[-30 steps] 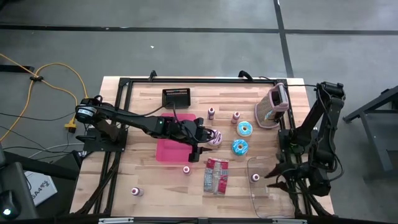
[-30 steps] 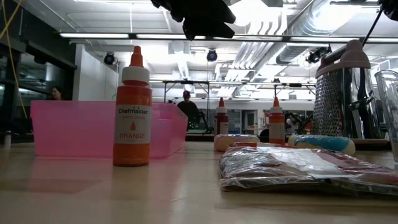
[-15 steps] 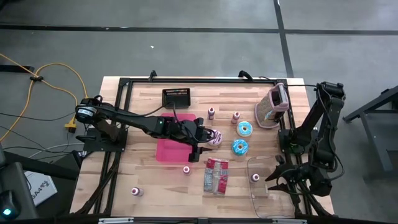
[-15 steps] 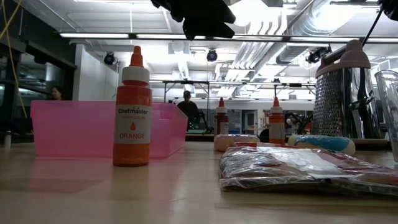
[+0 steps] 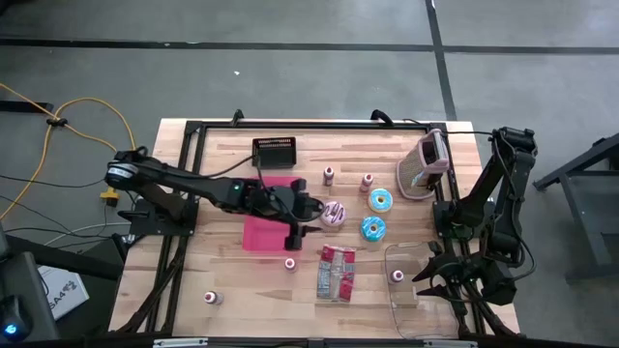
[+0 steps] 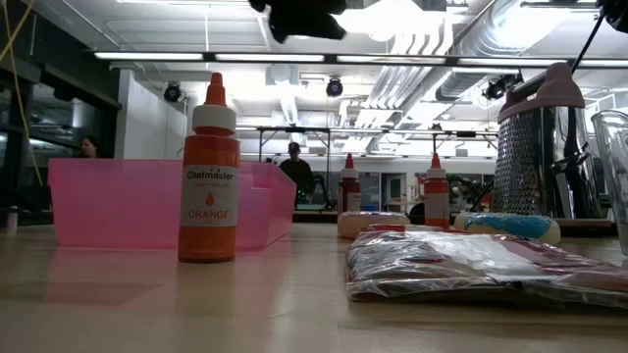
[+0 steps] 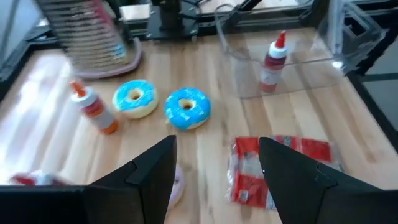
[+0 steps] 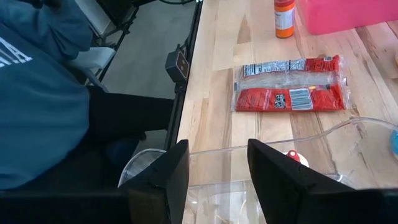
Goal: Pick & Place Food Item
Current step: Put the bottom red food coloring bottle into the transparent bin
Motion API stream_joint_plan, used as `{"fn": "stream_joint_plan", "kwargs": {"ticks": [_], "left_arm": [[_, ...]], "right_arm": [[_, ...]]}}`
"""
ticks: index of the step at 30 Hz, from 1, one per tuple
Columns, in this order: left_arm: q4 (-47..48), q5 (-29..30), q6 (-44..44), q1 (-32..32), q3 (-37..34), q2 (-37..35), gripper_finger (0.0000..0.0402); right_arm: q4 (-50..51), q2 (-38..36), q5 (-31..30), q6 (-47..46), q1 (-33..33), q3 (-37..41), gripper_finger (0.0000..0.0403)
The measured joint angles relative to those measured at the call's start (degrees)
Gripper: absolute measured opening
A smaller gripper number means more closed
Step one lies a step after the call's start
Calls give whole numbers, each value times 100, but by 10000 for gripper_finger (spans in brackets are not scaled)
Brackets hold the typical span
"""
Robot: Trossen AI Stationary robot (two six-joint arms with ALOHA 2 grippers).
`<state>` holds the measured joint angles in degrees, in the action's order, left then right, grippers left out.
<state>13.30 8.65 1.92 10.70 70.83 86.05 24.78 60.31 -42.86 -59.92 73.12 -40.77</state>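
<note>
A pink-frosted donut point(image 5: 334, 213) lies flat on the wooden table just right of the pink bin point(image 5: 259, 232). Two blue-frosted donuts point(image 5: 380, 200) point(image 5: 372, 228) lie farther right. A red snack package point(image 5: 336, 272) lies nearer the front. My left gripper point(image 5: 304, 207) hangs open above the table, just left of the pink donut and clear of it. In the left wrist view point(image 7: 217, 142) nothing is between its fingers, and the pink donut's edge point(image 7: 176, 185) shows beside one finger. My right gripper point(image 8: 217, 144) waits open over the clear container point(image 5: 418, 290) at the front right.
Small colouring bottles stand about the table point(image 5: 328, 175) point(image 5: 367, 181) point(image 5: 289, 263), one of them point(image 5: 397, 275) in the clear container. A grater point(image 5: 426, 164) stands at the far right and a black grille point(image 5: 274, 150) at the back. A person sits beyond the front edge point(image 8: 43, 93).
My left gripper has risen and drawn back toward the table's left edge, away from the pink donut, with its fingers still apart. The donut lies where it was.
</note>
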Motion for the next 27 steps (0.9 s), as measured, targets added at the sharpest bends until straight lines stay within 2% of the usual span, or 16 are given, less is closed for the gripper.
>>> {"fn": "stream_joint_plan", "kwargs": {"ticks": [5, 9, 15, 19, 24, 27], "left_arm": [[719, 457, 350, 323, 0, -374, 221], [1459, 938, 969, 651, 0, -658, 221], [3081, 1851, 2444, 1202, 0, -1059, 221], [3758, 2148, 3406, 1654, 0, -1243, 221], [4695, 3159, 5078, 2565, -22, -1332, 220], [5194, 3500, 6095, 3144, -24, -1264, 220]], "right_arm": [[-9, 0, -1, 0, 0, 0, 151], [-20, 0, -1, 0, -1, 0, 151], [-42, 26, 58, 0, 0, 0, 151], [-44, 26, 298, -1, 0, 0, 151], [-46, 26, 299, -1, 0, 0, 151], [-48, 26, 299, 0, 0, 0, 151]]}}
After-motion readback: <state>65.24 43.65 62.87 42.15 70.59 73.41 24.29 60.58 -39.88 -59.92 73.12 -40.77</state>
